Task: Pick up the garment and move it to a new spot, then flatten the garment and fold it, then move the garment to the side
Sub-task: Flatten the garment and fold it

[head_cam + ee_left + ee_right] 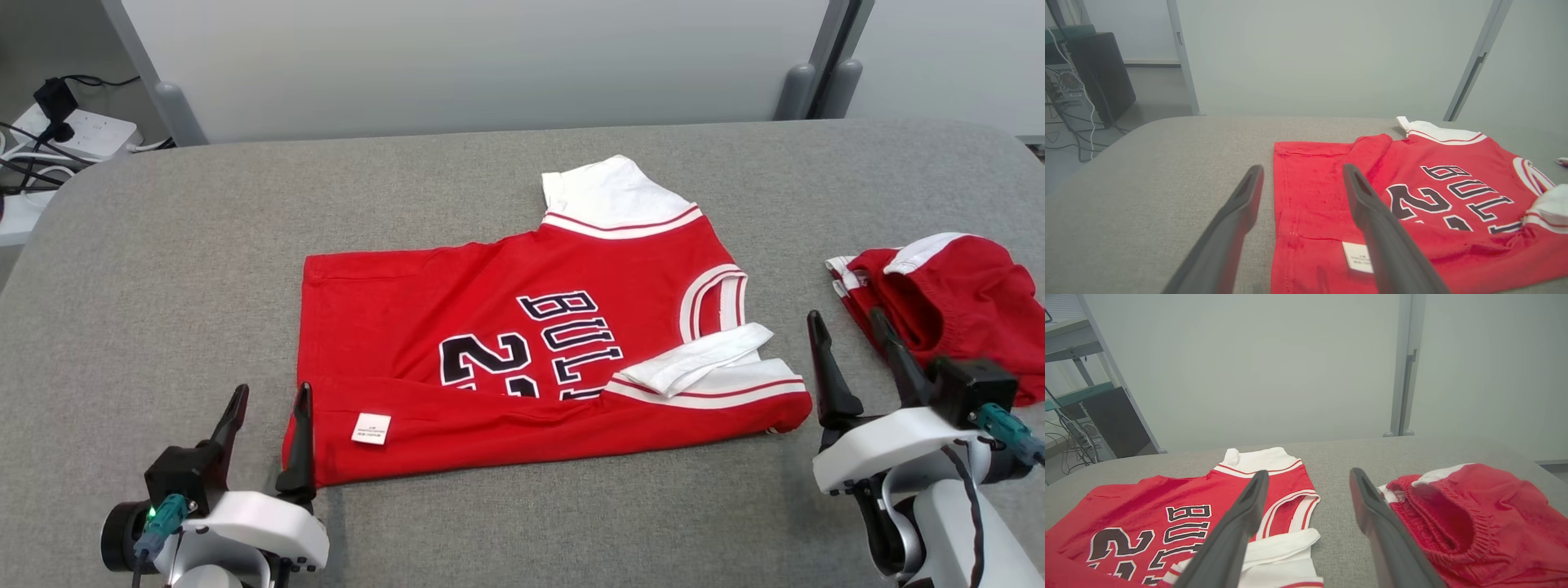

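Head view: the jersey point(490, 327) is lying at the middle of the counter point(163, 269), long axis left to right. The left hand point(273, 390) is hovering open, empty, at its near-left corner, the right hand point(844, 317) likewise off its right end.
Left wrist view: the fingers point(1229, 228) are straddling the hem.
Right wrist view: the shorts point(1474, 522) are lying rightward.

Mid tabletop point(163, 269): the garment point(522, 359), laid flat and sideways, hem to the left, collar to the right, near edge folded over onto itself. On that fold, toward the left corner, a label point(371, 428). Further right, apart from the garment, bunched shorts point(955, 302). Just before the near left corner, the left pincer point(273, 389). Between garment and shorts, on the near side, the right pincer point(845, 314). Off the far left edge, a power strip point(82, 131).
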Robot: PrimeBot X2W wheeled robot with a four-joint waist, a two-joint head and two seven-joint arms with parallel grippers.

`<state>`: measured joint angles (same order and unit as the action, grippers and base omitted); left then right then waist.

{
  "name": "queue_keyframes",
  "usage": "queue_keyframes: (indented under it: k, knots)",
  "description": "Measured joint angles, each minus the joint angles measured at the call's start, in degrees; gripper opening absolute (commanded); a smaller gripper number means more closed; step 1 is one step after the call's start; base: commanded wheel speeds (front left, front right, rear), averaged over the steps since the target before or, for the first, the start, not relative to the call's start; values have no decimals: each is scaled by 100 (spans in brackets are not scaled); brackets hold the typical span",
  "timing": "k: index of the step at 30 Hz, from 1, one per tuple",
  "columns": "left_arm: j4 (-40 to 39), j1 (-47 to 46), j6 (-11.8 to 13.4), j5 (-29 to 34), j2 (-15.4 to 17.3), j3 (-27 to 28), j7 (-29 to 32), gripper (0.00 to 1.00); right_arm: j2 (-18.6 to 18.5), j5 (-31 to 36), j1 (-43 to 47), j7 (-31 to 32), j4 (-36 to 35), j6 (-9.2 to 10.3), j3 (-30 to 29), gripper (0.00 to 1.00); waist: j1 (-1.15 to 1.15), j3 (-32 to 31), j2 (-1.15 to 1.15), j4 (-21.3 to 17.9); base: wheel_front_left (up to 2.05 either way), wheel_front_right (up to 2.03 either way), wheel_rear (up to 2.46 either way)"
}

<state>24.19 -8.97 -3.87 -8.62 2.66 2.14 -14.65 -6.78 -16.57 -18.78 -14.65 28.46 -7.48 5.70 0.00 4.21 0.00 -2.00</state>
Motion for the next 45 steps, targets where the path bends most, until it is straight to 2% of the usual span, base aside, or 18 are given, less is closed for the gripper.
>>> queue_keyframes:
  k: [6, 10, 17, 22, 29, 37, 45]
  knots:
    - [189, 72, -21, 57, -14, 21, 0, 100, 88, 0, 65, 0, 13, 0, 27, 100, 0, -15, 0, -57, 0, 0, 0]
    - [639, -130, -170, 116, 74, 1, 0, 100, 89, -7, 50, 0, 23, 0, 76, 100, 0, 86, 0, -101, 0, 0, 0]
    - [1555, -1227, -274, 157, 565, -285, 2, 100, 94, -78, -188, 0, 25, 0, 242, 100, 0, 413, 0, -195, 0, 0, 0]
    - [2079, -2126, -322, 35, 876, -661, 293, 100, 96, -126, -366, 0, -2, 0, 325, 100, 0, 752, 0, -268, 0, 0, 0]
    - [2403, -3184, -334, -882, 1517, -1528, 893, 100, 113, -218, -687, 0, -142, 0, 423, 100, 0, 1302, 0, -399, 0, 0, 0]
    - [2383, -3682, -341, -1957, 2349, -2418, 1545, 100, 157, -314, -940, 0, -197, 0, 489, 100, 0, 1794, 0, -588, 0, 0, 0]
    - [2103, -3735, -363, -2913, 2685, -2869, 1726, 100, 219, -402, -1031, 0, -207, 0, 558, 100, 0, 2036, 0, -686, 0, 0, 0]
